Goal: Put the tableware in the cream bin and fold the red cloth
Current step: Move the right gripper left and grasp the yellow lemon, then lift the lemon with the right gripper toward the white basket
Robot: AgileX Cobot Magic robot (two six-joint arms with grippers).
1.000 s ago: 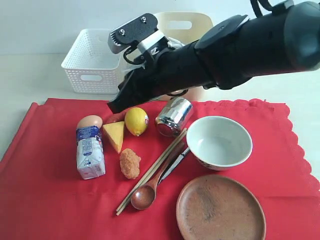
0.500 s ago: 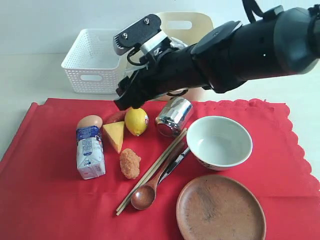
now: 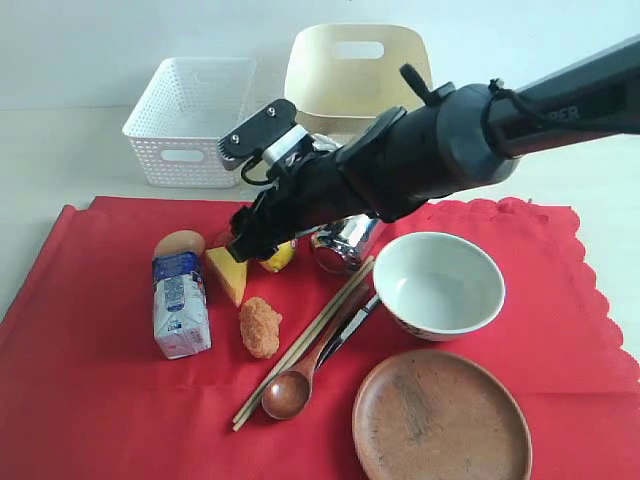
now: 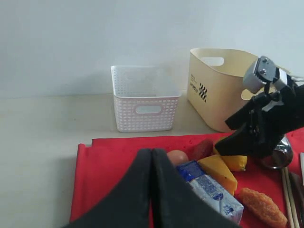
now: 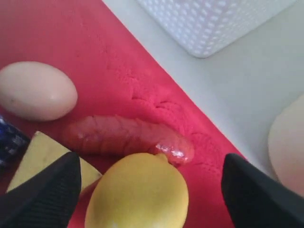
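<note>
Here, in the exterior view, the red cloth point(image 3: 560, 300) lies spread flat, its scalloped edge along the right side; the cream bin point(image 3: 358, 75) stands upright beyond the cloth, just beside the white lattice basket point(image 3: 190, 120); the right gripper point(image 3: 247, 238) reaches across the middle and hangs low over the lemon point(image 3: 280, 256) and the cheese wedge point(image 3: 228, 272), its arm covering part of the steel cup point(image 3: 347, 243), which lies on its side on the cloth; the white bowl point(image 3: 438, 285) sits upright to the right of the cup, the brown plate point(image 3: 440, 415) in front of it; the chopsticks point(image 3: 300, 345), the wooden spoon point(image 3: 288, 392) and the slim utensil point(image 3: 352, 330) lie together at a slant between the bowl and the fried nugget point(image 3: 260, 327); an egg point(image 3: 178, 243) and a milk carton point(image 3: 180, 305) lie further left. In the left wrist view, the left gripper point(image 4: 151, 152) has its jaws pressed together above the cloth's left part, apart from the food; the bin shows a black mark on its wall. In the right wrist view, the right gripper's jaws stand spread wide, one on each side of the lemon, with a gap to it on both sides; a sausage point(image 5: 128, 135) lies just behind the lemon.
</note>
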